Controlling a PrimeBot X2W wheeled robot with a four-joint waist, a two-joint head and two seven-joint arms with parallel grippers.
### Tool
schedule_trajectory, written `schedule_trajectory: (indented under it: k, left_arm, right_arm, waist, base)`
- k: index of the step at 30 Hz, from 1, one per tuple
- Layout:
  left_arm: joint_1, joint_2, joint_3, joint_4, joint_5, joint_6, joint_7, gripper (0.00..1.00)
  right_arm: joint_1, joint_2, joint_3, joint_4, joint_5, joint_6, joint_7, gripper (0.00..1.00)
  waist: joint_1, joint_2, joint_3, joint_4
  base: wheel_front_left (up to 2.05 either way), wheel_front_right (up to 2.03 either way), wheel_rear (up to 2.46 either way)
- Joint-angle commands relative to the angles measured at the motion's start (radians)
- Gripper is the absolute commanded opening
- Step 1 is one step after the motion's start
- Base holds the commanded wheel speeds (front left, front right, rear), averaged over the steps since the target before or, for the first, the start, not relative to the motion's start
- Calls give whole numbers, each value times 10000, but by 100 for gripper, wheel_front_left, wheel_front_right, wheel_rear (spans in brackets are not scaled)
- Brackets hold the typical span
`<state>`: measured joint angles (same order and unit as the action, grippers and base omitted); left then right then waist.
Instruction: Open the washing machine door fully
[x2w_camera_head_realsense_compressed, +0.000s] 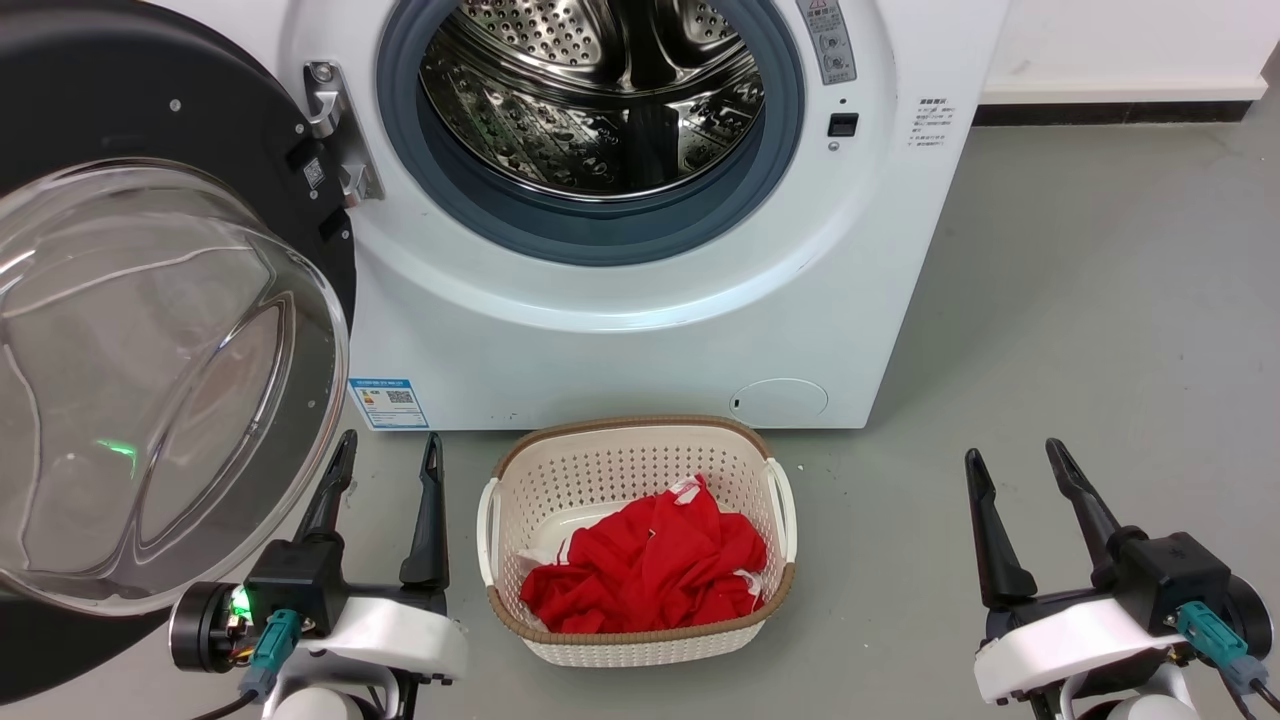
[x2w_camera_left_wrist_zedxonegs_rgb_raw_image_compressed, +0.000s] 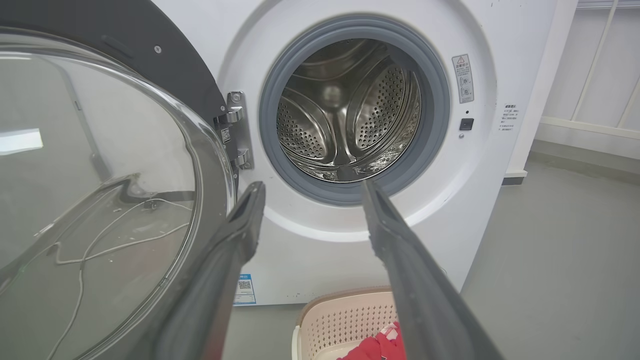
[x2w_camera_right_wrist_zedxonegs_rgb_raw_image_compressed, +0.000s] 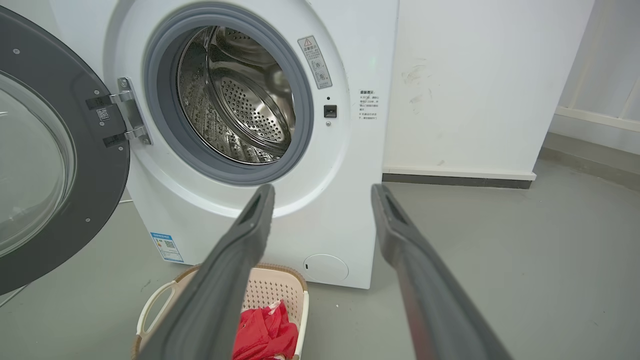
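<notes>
Both sets of jaws stand spread and empty. Left gripper (x2w_camera_head_realsense_compressed: 390, 437) sits just beside the washing machine door (x2w_camera_head_realsense_compressed: 150, 380), contact unclear; right gripper (x2w_camera_head_realsense_compressed: 1013, 450) is well apart. Door stands swung wide, hinged at the left edge of the washing machine (x2w_camera_head_realsense_compressed: 620, 330).

This is a laundry corner in a plain indoor room, more utility space than furnished home. A white front-loading washer (x2w_camera_head_realsense_compressed: 620, 340) stands on a bare grey floor (x2w_camera_head_realsense_compressed: 1080, 300) against a white wall (x2w_camera_right_wrist_zedxonegs_rgb_raw_image_compressed: 475, 75) with a dark skirting strip (x2w_camera_right_wrist_zedxonegs_rgb_raw_image_compressed: 450, 180). A perforated basket (x2w_camera_head_realsense_compressed: 600, 470) holding red cloth (x2w_camera_head_realsense_compressed: 650, 560) sits on the floor just in front of the washer.
</notes>
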<state>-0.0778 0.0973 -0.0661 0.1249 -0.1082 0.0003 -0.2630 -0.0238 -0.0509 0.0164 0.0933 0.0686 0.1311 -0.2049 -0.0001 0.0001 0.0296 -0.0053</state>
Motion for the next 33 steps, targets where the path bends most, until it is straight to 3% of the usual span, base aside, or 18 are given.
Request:
schedule_trajectory:
  k: [1, 10, 11, 15, 33]
  left_arm:
    - [106, -11, 10, -47, 79, -21, -25, 100]
    - [101, -32, 101, -89, 144, -45, -25, 100]
    - [12, -34, 90, -55, 87, -52, 0, 0]
    - [124, -76, 82, 211, 27, -55, 40, 0]
    - [-7, -169, 505, 444, -3502, -354, 929, 0]
  right_arm:
    - [33, 16, 17, -38, 11, -7, 9, 100]
    - [-19, 16, 4, 43, 78, -7, -51, 100]
    - [-3, 0, -2, 42, 43, 0, -14, 0]
    - [129, 0, 8, 271, 83, 2, -1, 0]
    - [-121, -165, -88, 534, 3880, 0, 574, 0]
  waist:
    - [1, -1, 18, 1]
    - [1, -1, 71, -5]
    - [1, -1, 70, -5]
    - [1, -1, 71, -5]
    - [1, -1, 22, 3]
  base:
    - [0, 0, 0]
    - [0, 0, 0]
    - [0, 0, 0]
    - [0, 0, 0]
    - [0, 0, 0]
